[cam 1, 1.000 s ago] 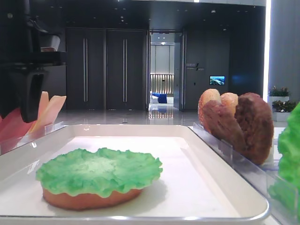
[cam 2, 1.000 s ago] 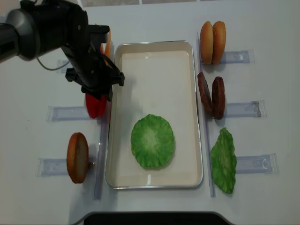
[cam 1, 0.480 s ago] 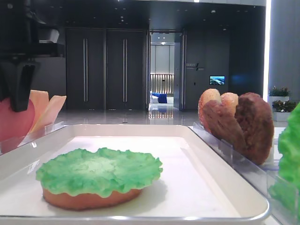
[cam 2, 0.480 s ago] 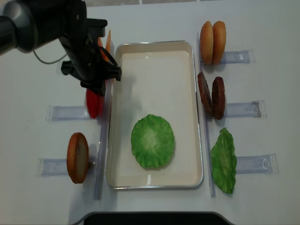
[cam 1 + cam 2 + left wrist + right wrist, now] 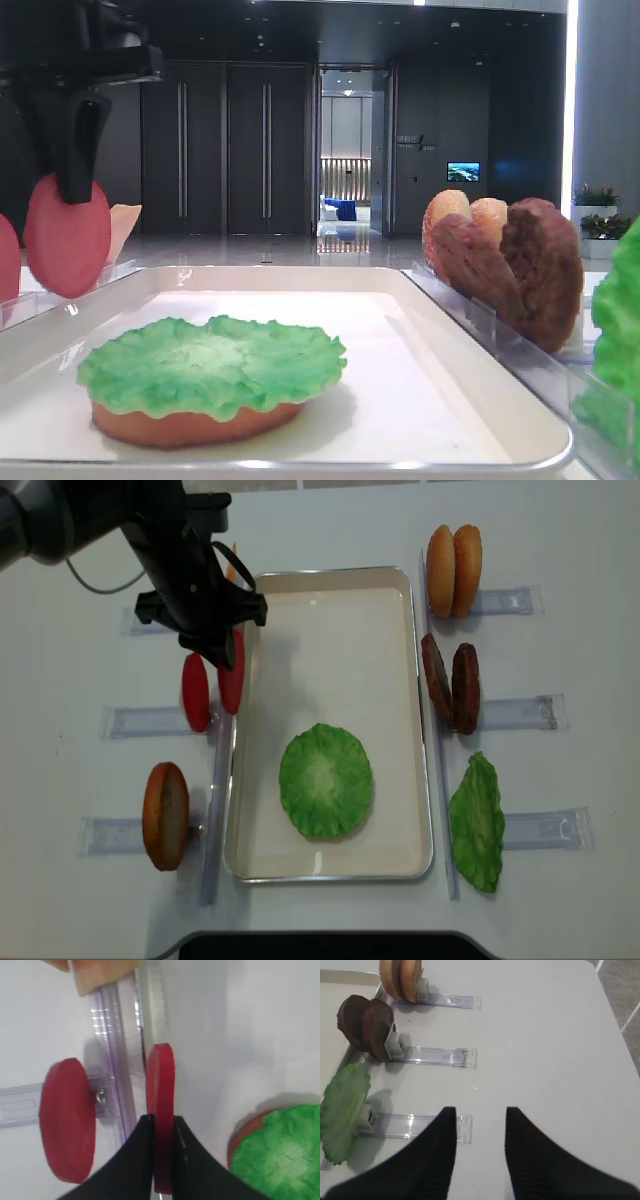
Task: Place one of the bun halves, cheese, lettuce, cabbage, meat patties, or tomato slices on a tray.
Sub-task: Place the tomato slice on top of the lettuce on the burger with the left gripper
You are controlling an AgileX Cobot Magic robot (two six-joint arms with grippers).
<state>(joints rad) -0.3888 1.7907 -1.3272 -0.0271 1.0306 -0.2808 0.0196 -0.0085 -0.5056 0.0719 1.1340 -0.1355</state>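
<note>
Glossy red tomato slice pinched edge-up in left end effector, ruffled lettuce on white tray

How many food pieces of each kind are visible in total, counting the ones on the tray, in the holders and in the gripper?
Tomato slices: 2
Bun halves: 4
Meat patties: 2
Lettuce: 2
Cheese: count unclear, partly hidden
Total: 10, cheese excluded

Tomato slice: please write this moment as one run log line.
left gripper: shut on tomato slice | slice: lifted, upright beside tray | right gripper: open
</note>
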